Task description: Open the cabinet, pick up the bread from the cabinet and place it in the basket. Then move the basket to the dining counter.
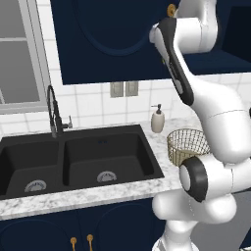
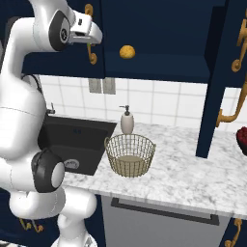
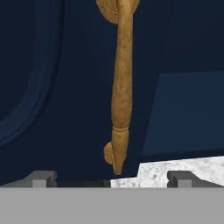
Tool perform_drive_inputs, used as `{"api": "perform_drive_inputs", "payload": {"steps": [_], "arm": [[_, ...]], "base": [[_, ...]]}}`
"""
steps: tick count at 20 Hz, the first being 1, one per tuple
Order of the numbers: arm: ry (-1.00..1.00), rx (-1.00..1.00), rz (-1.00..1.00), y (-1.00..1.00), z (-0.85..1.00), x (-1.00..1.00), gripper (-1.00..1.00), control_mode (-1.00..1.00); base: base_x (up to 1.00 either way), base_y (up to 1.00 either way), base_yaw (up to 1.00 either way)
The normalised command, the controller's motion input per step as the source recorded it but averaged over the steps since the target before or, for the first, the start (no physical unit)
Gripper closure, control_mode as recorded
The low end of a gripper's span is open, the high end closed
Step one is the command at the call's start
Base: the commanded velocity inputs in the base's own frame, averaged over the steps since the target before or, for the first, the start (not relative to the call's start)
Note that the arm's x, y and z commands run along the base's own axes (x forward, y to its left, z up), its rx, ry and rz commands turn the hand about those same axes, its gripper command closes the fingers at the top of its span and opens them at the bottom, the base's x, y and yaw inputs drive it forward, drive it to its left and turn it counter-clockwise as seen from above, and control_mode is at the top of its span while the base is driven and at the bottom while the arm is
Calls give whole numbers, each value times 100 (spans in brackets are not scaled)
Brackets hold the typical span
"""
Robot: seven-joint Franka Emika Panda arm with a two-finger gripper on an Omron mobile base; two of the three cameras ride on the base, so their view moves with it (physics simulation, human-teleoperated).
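I see the cabinet [image 2: 159, 34] across the top of both base views — navy, arched panels, with its right door [image 2: 219, 77] swung out toward me and the inside shelf exposed. The left door [image 1: 108, 39] looks closed, and its long curved brass handle [image 3: 121, 87] hangs upright right in front of the hand camera, close to it.

Below runs the marble tabletop [image 2: 193, 169], white-grey and speckled, with the black double sink [image 1: 73, 159] sunk into its left part and a dark faucet [image 1: 55, 113] at the sink's far edge. White tile covers the wall behind.

The arm [image 1: 211, 122] reaches up from the base, so the hand [image 2: 91, 36] is high at the left door, just beside the brass handle. In the hand view its two grey fingertips [image 3: 41, 178] stand wide apart at the bottom of the frame, the handle's lower end between them but not touching either one — the hand is released and grasps nothing.

The basket [image 2: 130, 154], tan-gold wire mesh, sits on the tabletop right of the sink, near the front edge. The white soap dispenser [image 2: 127, 120] stands just behind it, toward the wall.

The bread [image 2: 127, 51], a small golden lump, lies on the cabinet shelf, above the basket and well apart from the hand.
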Motion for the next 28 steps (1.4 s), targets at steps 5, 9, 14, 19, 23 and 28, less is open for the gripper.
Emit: {"api": "perform_drive_inputs", "payload": {"steps": [5, 9, 14, 19, 23, 28], "arm": [[0, -3, -11, -6, -10, 56, -100, -100], [0, 0, -6, -5, -1, 65, -100, -100], [0, 0, 0, 0, -1, 46, -100, -100], [-11, 0, 0, -19, -28, 41, -100, -100], [-21, 0, 0, -19, -43, 36, -100, -100], [-7, 0, 3, -5, -16, 40, -100, -100]], "base": [[0, 0, 0], [0, 0, 0], [0, 0, 0], [0, 0, 0], [0, 0, 0], [0, 0, 0]]}}
